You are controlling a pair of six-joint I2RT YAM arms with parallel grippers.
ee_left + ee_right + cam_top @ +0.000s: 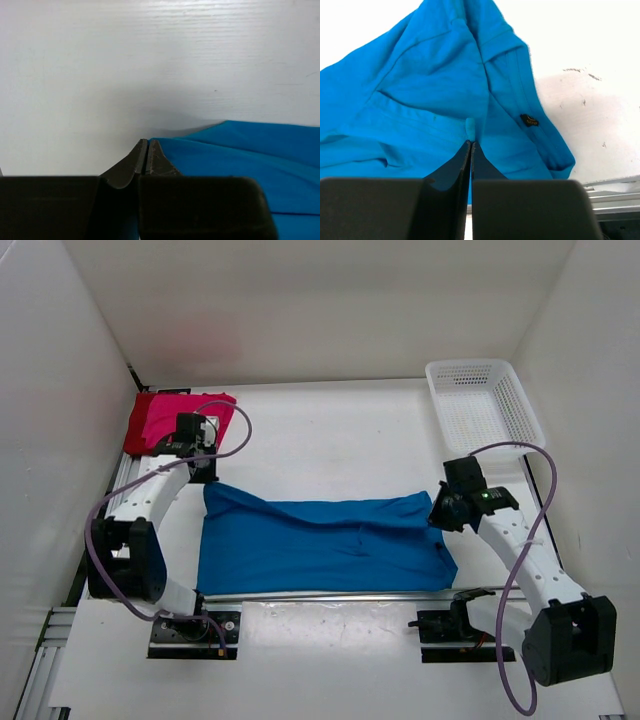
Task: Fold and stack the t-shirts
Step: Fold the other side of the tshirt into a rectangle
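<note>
The bright blue t-shirt (320, 540) lies spread across the near half of the table, wrinkled in the middle. My left gripper (206, 474) is at its far left corner. In the left wrist view that gripper (146, 142) is shut, with the blue cloth (240, 155) running off from its tips. My right gripper (438, 517) is at the shirt's right part, a little nearer than its far right corner. In the right wrist view it (470, 143) is shut on a small fold of the blue cloth (470, 128). A pink-magenta t-shirt (180, 408) lies folded on a dark red t-shirt (142, 436) at the back left.
A white mesh basket (520, 405) stands at the back right. White walls close in the table on the left, back and right. A metal rail (330, 594) runs along the near edge, just in front of the blue shirt.
</note>
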